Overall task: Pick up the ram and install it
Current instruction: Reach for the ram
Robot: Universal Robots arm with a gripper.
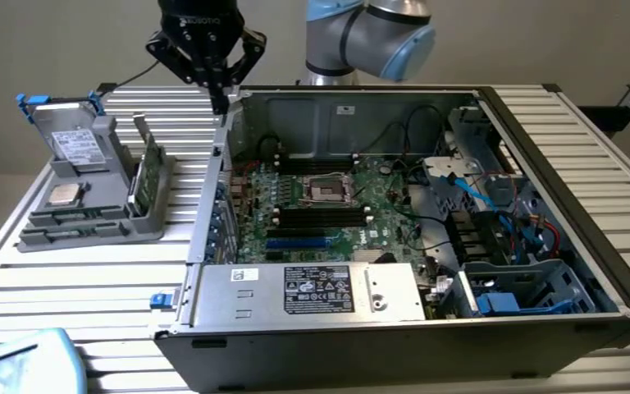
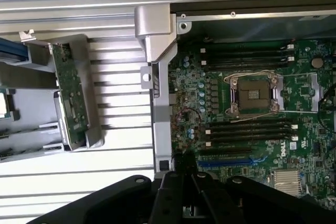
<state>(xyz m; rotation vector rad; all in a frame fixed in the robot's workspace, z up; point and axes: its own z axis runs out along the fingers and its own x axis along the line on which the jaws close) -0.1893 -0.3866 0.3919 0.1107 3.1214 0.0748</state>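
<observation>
The exterior view looks obliquely down over the whole table (image 1: 75, 279); the wrist view looks straight down, closer; both share the motherboard (image 1: 392, 205).

White Dell lettering stands sideways on the green motherboard (image 2: 307, 129). The gripper (image 1: 220, 98) carries pale Robotiq lettering on its black body. The black label (image 1: 317, 289) on the power supply (image 1: 227, 304) bears fine print too small to read.
</observation>
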